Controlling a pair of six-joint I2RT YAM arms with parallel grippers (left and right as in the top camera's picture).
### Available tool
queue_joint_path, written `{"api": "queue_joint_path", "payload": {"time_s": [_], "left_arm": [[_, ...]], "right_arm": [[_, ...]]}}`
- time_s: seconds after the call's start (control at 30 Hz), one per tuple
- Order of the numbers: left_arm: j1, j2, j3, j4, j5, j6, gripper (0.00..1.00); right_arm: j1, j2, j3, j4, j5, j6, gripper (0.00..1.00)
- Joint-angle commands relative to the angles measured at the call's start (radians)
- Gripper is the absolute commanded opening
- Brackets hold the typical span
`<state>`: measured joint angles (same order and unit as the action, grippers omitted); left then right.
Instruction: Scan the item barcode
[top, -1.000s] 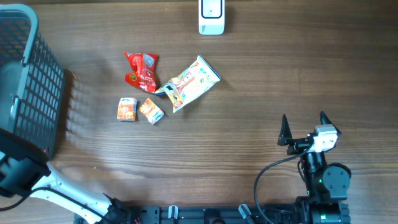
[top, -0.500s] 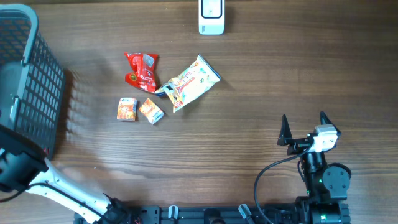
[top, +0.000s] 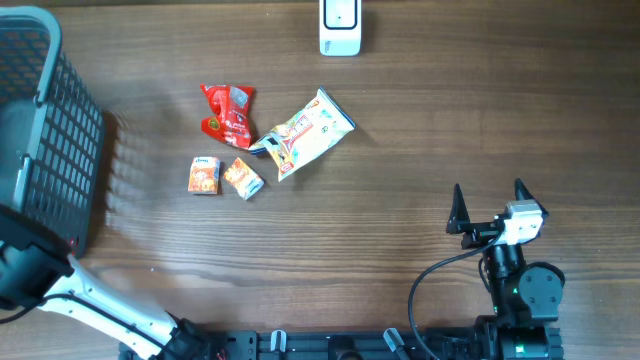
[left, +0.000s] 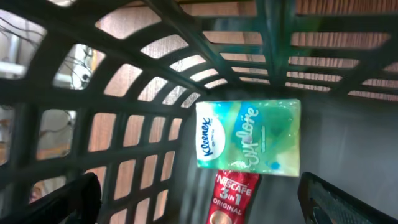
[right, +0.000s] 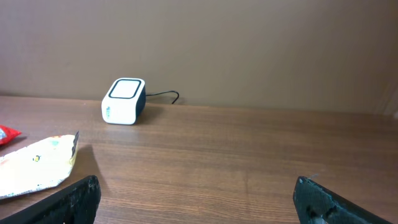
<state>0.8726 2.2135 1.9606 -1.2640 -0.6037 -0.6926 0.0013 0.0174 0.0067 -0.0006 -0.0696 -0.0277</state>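
- Left edge of table (top: 400, 120), in basket (top: 60, 150): tissue pack (left: 249, 134), coffee sachet (left: 236, 193); L gripper (left: 205, 205) above them, wide, empty.
- Near R corner: R gripper (top: 489, 205) wide, empty.
- Mid-left: red packet (top: 228, 115), white bag (top: 305, 133), orange boxes (top: 204, 175); scanner (top: 340, 27) at far edge.

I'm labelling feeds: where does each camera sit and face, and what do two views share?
Overhead: above the table, facing down; right tool and left arm show.
Left wrist: at the basket, facing a Kleenex pack inside; left tool frames it.
Right wrist: low, facing the scanner and wall; own fingers show.
Shared: scanner, overhead and right wrist.
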Motion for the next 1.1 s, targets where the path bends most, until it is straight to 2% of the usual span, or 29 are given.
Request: {"api": "queue_joint_path", "payload": {"time_s": [0.0,0.2,0.73,0.93,1.07], "left_arm": [[0.032,0.057,-0.007,0.011,0.12,0.01,0.97],[0.04,0.074,-0.007,0.042,0.142,0.087,0.96],[0.04,0.071,-0.006,0.051,0.142,0.088,0.95],[0.04,0.021,-0.006,0.037,0.143,0.088,0.95],[0.04,-0.009,-0.006,0.024,0.251,0.168,0.93]], "right_arm": [[0.004,-0.007,-0.002,0.002,0.014,0.008,1.0],[0.004,-0.007,-0.002,0.002,0.014,0.008,1.0],[0.004,-0.007,-0.002,0.002,0.014,0.008,1.0],[0.004,-0.007,-0.002,0.002,0.014,0.008,1.0],[0.004,-0.007,-0.002,0.002,0.014,0.008,1.0]]}}
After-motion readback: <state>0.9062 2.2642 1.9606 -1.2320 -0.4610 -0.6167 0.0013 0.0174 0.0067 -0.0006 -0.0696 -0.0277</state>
